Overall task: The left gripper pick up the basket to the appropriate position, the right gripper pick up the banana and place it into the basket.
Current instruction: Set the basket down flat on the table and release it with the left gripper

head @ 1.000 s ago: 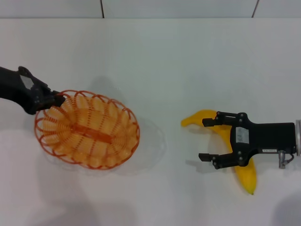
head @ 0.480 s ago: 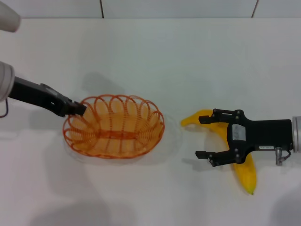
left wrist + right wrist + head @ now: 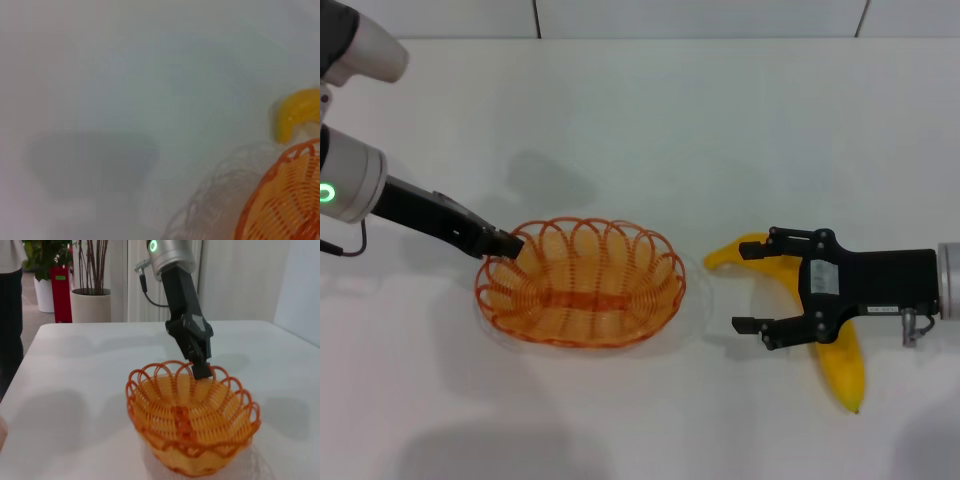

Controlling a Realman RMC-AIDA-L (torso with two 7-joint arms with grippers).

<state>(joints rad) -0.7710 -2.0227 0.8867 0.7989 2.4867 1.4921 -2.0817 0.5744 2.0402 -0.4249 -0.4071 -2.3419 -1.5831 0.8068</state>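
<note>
The orange wire basket (image 3: 582,282) sits on the white table left of centre. It also shows in the right wrist view (image 3: 192,422) and at the edge of the left wrist view (image 3: 285,200). My left gripper (image 3: 505,243) is shut on the basket's left rim; it also shows in the right wrist view (image 3: 201,371). The yellow banana (image 3: 835,352) lies on the table at the right, its tip visible in the left wrist view (image 3: 296,112). My right gripper (image 3: 748,288) is open, its fingers spread over the banana's upper half, one on either side.
The white table (image 3: 650,120) stretches bare behind the basket and banana. Beyond the table, the right wrist view shows potted plants (image 3: 90,287), a red object (image 3: 61,292) and a person's leg (image 3: 10,320).
My left gripper has carried the basket to the right, toward the table's middle, and turned it level. My right gripper has edged slightly left over the banana, still open.
</note>
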